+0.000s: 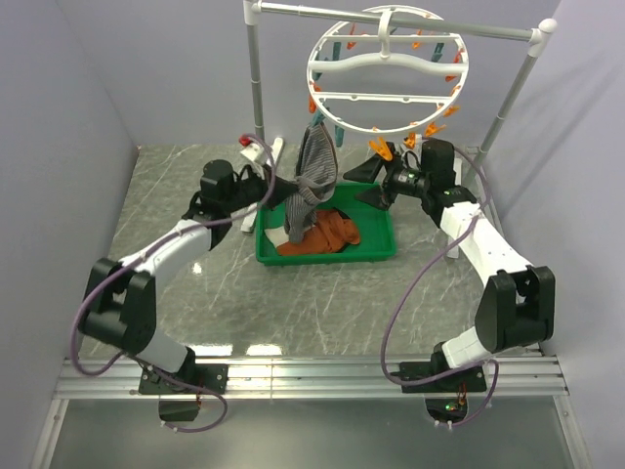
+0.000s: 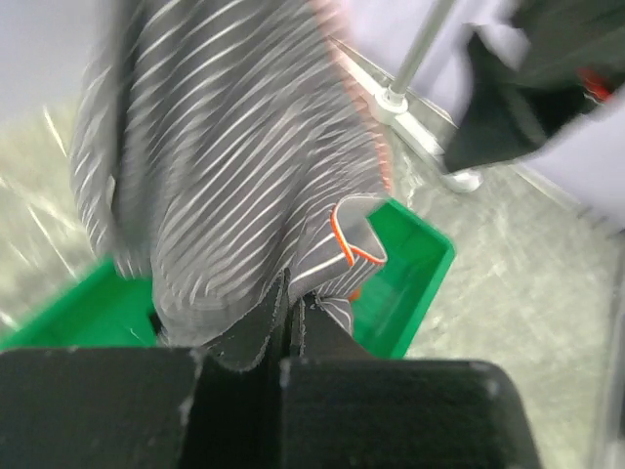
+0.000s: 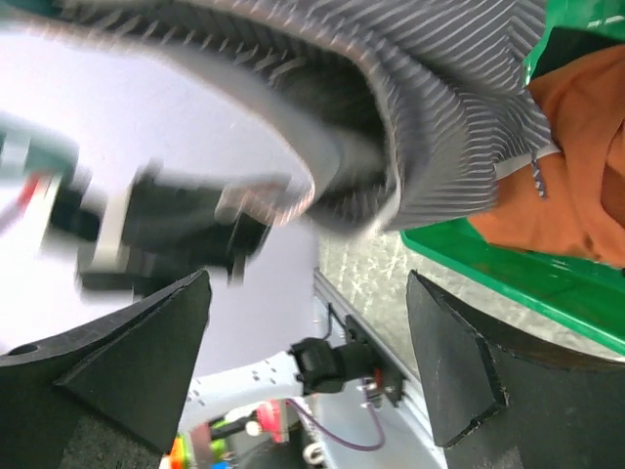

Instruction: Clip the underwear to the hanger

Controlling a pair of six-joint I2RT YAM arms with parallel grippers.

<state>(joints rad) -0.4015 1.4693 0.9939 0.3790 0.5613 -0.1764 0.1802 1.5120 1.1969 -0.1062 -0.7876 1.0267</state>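
The underwear (image 1: pixel 314 171) hangs in a long drape over the far edge of the green tray (image 1: pixel 332 258), which sits on the marbled tabletop (image 1: pixel 293 303) towards its far edge. The top of the cloth reaches the lower-left rim of the white ring hanger (image 1: pixel 386 97), close to its orange and teal pins. Whether a pin actually grips the cloth cannot be told from above. The hanger itself hangs by its hook from the top bar of the tube rack (image 1: pixel 256 78).

The left gripper (image 1: pixel 276 188) meets the drape from the left side. In the left wrist view its jaws are pressed together on a fold of the striped underwear (image 2: pixel 234 176), with the left gripper (image 2: pixel 293 315) pinching the cloth just beside an orange-edged hem, and the green tray (image 2: pixel 415 269) behind.

The right gripper (image 1: pixel 359 186) sits just right of the drape, over the tray's far-right corner. Its jaws stand wide and grip nothing. In the right wrist view the right gripper (image 3: pixel 308 288) shows both fingers (image 3: pixel 146 362) spread apart, with the underwear (image 3: pixel 439 117) blurred above them and clear of both pads.

Inside the tray lie a rust-orange garment (image 1: pixel 327 234) and, at its left end, a white cloth (image 1: pixel 278 237); the tail of the drape comes down onto them
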